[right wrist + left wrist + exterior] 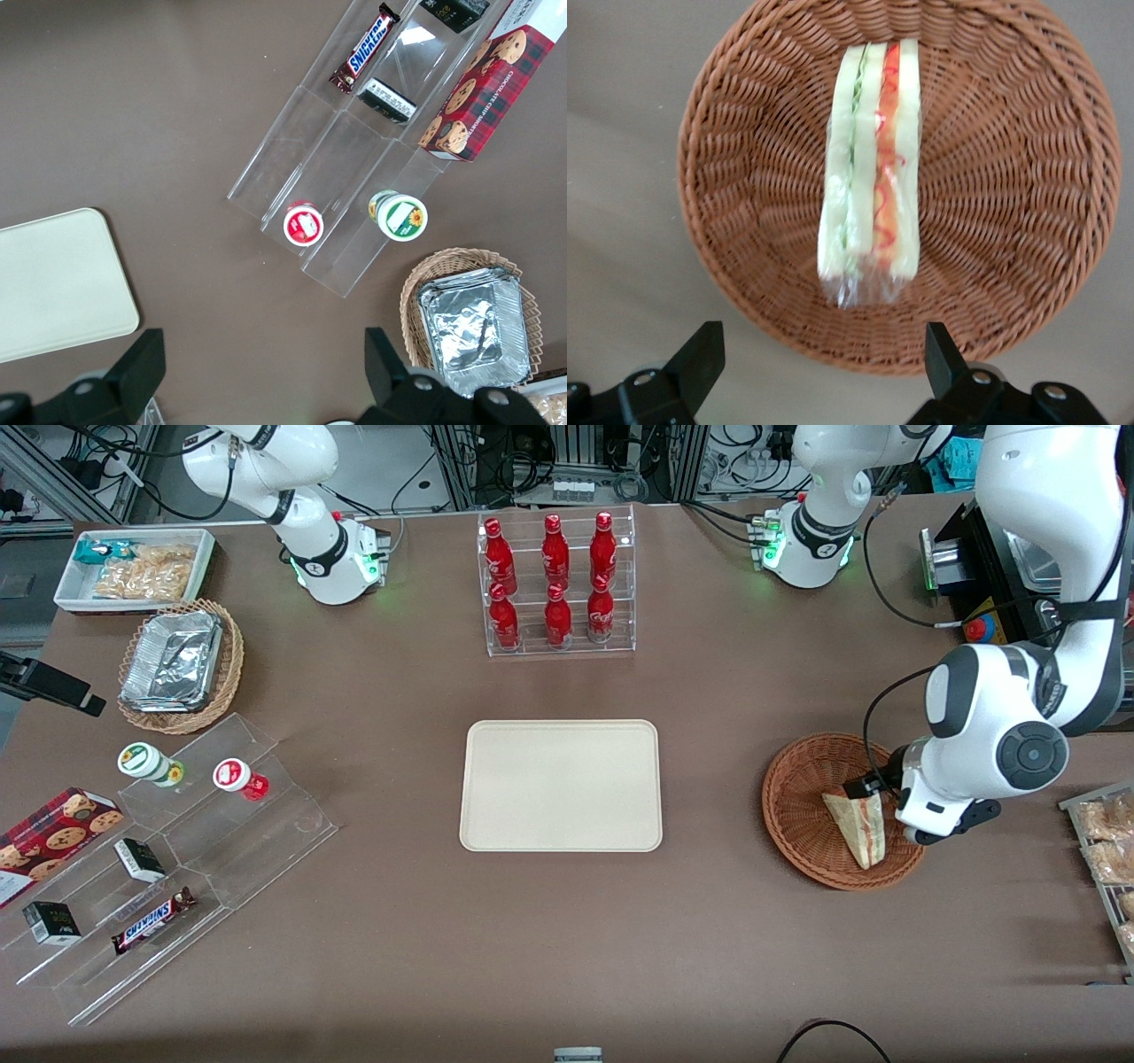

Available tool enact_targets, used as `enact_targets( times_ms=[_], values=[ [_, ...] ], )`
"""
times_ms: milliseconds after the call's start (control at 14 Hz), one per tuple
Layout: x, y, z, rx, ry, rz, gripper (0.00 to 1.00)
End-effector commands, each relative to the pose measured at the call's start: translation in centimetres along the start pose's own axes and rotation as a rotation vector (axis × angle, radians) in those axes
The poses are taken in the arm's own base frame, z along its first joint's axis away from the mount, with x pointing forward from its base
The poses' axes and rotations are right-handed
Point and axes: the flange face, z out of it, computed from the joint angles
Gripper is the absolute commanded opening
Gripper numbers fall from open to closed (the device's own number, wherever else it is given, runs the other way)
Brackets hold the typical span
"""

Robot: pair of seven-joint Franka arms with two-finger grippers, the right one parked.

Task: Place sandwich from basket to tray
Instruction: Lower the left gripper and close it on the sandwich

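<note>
The sandwich point(858, 828) point(871, 168), a clear-wrapped wedge with red and green filling stripes, lies in the reddish-brown wicker basket point(788, 779) point(744, 133) toward the working arm's end of the table. My gripper point(877, 802) point(819, 354) hovers over the basket, above the sandwich's wrapped end. It is open, its black fingertips point(700, 354) spread wider than the sandwich, with nothing between them. The beige tray point(561, 784) point(53, 283) lies flat mid-table, with nothing on it.
A clear rack of red bottles point(556, 584) stands farther from the camera than the tray. A stepped acrylic display point(177, 841) with snacks, a tan basket of foil containers point(182, 660) and a white snack bin point(133, 567) sit toward the parked arm's end. Bagged snacks point(1107, 841) lie beside the wicker basket.
</note>
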Motion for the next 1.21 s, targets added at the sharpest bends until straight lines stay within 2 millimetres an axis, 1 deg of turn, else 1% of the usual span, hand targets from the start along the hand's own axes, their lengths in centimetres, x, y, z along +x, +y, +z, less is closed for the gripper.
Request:
enact_targets(
  times_ms=[0, 143, 286, 500, 571, 643, 714, 786, 929, 1000, 1071, 1143],
  values=[
    [1.4, 0.5, 1.7, -0.039, 0.025, -0.068, 1.0],
    [2.2, 1.0, 2.7, -0.059, 0.048, -0.093, 1.0],
    [2.7, 1.1, 3.1, -0.07, 0.06, -0.095, 1.0],
    [3.6, 1.4, 5.8, -0.081, 0.063, -0.092, 1.0],
    [4.2, 0.7, 6.6, -0.084, 0.057, -0.106, 0.86],
    [4.5, 0.3, 6.7, -0.089, 0.058, -0.114, 0.61],
    [4.5, 0.3, 6.6, -0.09, 0.059, -0.116, 0.42],
    [4.4, 0.5, 6.5, -0.088, 0.058, -0.114, 0.3],
    [4.0, 1.0, 5.9, -0.084, 0.062, -0.093, 0.26],
    [3.8, 1.1, 4.7, -0.089, 0.079, -0.089, 0.24],
    [3.0, 2.0, 3.5, -0.084, 0.085, -0.071, 0.22],
    [1.1, 5.2, 2.8, -0.067, 0.067, -0.016, 0.22]
  ],
)
